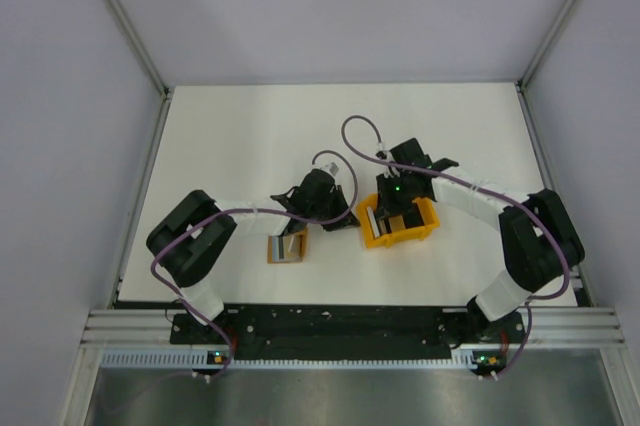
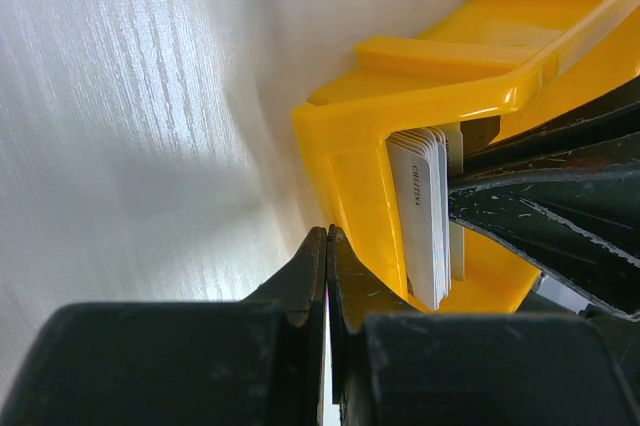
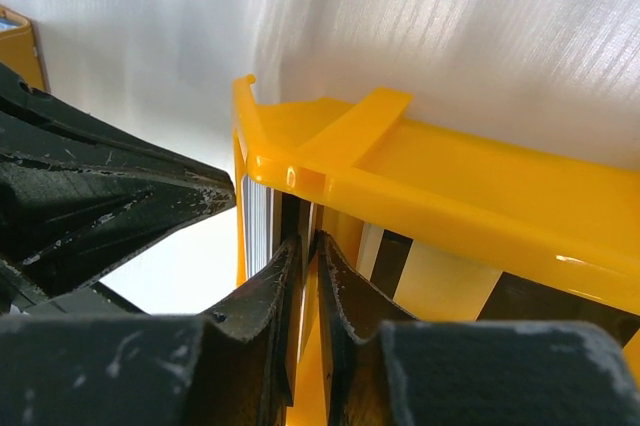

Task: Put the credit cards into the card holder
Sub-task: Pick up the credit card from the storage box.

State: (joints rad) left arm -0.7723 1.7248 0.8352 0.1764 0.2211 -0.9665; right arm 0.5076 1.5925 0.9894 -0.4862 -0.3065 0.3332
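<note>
The card holder (image 1: 274, 248) lies open on the table left of centre, with a pale grey card (image 1: 292, 246) on its inside; its orange corner (image 3: 12, 44) shows at the right wrist view's far left. More credit cards (image 2: 424, 214) stand on edge as a stack in a yellow bin (image 1: 372, 231). My left gripper (image 2: 327, 238) is shut just outside the bin's corner, and nothing shows between its tips. My right gripper (image 3: 312, 246) reaches down into the bin (image 3: 450, 186) beside the stack (image 3: 258, 231), jaws parted by a narrow gap around a card's thin edge.
The yellow bin (image 2: 350, 161) sits under the right gripper, close to the left one. The right gripper's black finger (image 2: 545, 208) fills the bin's opening in the left wrist view. White walls enclose the table on three sides.
</note>
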